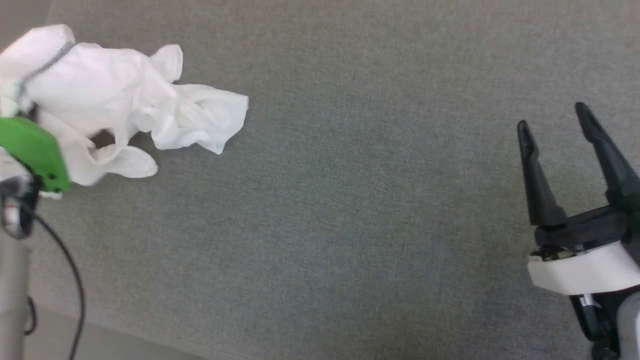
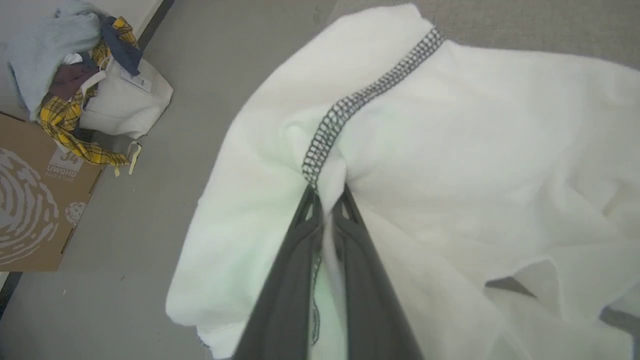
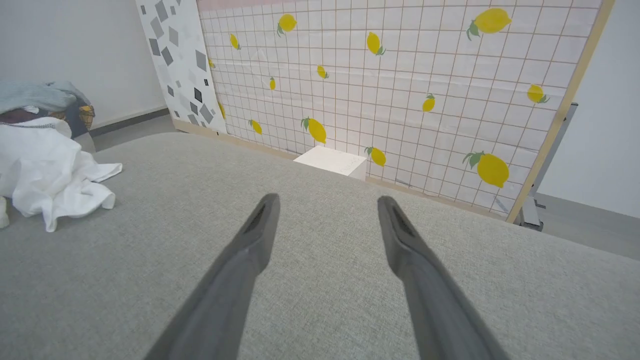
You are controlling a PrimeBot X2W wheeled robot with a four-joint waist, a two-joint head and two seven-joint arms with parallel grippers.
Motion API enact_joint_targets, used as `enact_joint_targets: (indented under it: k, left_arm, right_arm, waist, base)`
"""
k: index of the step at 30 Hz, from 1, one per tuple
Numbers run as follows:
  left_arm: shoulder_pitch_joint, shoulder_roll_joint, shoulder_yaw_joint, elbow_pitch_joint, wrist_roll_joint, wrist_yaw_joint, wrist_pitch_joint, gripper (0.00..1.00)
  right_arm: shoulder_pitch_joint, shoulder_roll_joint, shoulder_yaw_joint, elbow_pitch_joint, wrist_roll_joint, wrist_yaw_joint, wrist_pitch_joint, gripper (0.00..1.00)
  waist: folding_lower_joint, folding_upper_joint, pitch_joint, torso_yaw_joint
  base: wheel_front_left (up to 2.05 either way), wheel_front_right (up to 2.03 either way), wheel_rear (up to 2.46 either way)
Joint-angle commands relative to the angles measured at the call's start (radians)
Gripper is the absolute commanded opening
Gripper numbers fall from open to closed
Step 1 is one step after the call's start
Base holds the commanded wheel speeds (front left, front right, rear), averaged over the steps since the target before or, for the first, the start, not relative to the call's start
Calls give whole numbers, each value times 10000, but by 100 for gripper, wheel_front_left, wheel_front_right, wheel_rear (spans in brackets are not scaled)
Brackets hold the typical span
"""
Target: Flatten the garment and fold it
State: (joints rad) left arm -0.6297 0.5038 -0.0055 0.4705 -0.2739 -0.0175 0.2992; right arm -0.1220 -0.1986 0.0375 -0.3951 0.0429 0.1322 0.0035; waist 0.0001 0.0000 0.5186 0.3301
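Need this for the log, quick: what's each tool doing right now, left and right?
Left tool: closed on the garment, pinching it at the stitched trim.
Right tool: open, holding nothing.

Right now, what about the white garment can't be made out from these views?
Head view: the green plastic cover and the left edge cut off part of the thin white fabric garment.
Left wrist view: the left pincer, shut at the grey stitched trim, hides fabric beneath; bottom and right edges crop the rest.
Right wrist view: the left edge crops the garment; its bunching hides its type.
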Motion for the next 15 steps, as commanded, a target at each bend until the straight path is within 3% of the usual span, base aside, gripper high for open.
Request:
enact_joint_targets:
  k: [1, 8, 15]
  left_arm:
    - [-304, 223, 131, -186, 62, 39, -212, 0]
    - [-956, 630, 538, -1103, -119, 148, -616, 0]
    - [-1855, 834, 634, -2050, -322, 226, -83, 0]
  right_arm:
    - [-149, 113, 32, 109, 76, -15, -144, 100]
    - [45, 724, -174, 864, 79, -15, -671, 100]
    - [441, 1268, -612, 1702, 107, -15, -1237, 100]
  waist:
    - [-1, 0, -553, -124]
    - [-1, 0, -1786, -456]
    - [-1, 0, -3041, -948]
  base:
    - [0, 0, 0]
    - [0, 0, 0]
    - [0, 0, 0]
